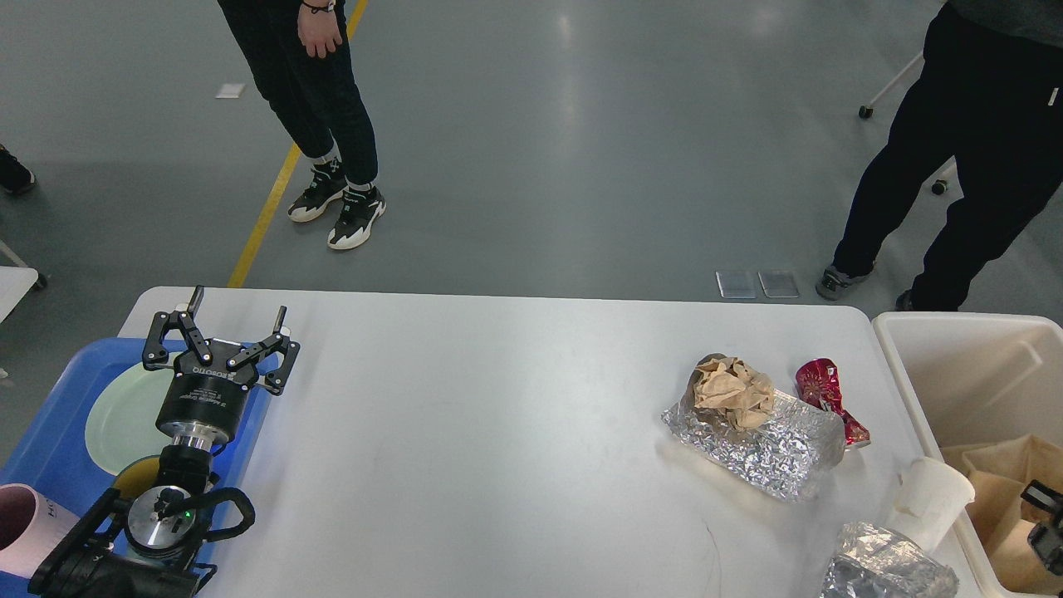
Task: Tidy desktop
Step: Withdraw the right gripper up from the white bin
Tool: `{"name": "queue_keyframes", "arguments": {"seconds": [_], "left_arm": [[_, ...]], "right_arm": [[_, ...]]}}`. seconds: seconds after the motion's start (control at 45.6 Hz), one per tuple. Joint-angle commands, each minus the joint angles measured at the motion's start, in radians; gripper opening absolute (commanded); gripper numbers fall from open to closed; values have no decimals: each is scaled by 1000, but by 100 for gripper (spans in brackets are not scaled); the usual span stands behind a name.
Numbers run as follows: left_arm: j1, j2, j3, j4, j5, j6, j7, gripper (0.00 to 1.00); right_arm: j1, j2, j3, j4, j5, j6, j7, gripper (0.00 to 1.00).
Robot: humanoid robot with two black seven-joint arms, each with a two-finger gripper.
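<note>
The white desktop (pixel 498 432) carries litter at its right end: a crumpled brown paper ball (pixel 731 389) on a foil sheet (pixel 772 453), a red wrapper (pixel 822 386), a tipped white paper cup (pixel 934 502) and a second foil wad (pixel 884 569). My left gripper (pixel 239 303) is open and empty above the table's left end, beside the blue tray. My right gripper (pixel 1046 519) shows only as small black parts at the right edge, down in the cream bin against a brown paper bag (pixel 996 490). I cannot tell whether it is open or shut.
The cream bin (pixel 963 349) stands off the table's right edge. The blue tray (pixel 50 432) at the left holds a pale green plate (pixel 124 415) and a pink cup (pixel 25 527). Two people stand beyond the far edge.
</note>
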Motion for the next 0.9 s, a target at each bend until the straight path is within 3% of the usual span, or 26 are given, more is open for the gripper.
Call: {"name": "queue_keyframes", "arguments": {"seconds": [0.0, 0.263, 0.285, 0.373, 0.416, 0.679, 0.877], "left_arm": [[0, 1, 0, 0, 0, 0, 0, 97], [0, 1, 0, 0, 0, 0, 0, 97], [0, 1, 0, 0, 0, 0, 0, 97], [0, 1, 0, 0, 0, 0, 0, 97], [0, 1, 0, 0, 0, 0, 0, 97], [0, 1, 0, 0, 0, 0, 0, 97], [-2, 0, 0, 0, 0, 0, 0, 97]], "right_arm": [[-45, 21, 30, 0, 0, 0, -1, 0], [-51, 25, 36, 0, 0, -1, -1, 0], [-53, 25, 36, 0, 0, 0, -1, 5], [-48, 31, 36, -1, 0, -14, -1, 78], [-44, 41, 34, -1, 0, -30, -1, 100], [-34, 31, 36, 17, 0, -35, -1, 100], [104, -48, 22, 103, -20, -26, -3, 100]]}}
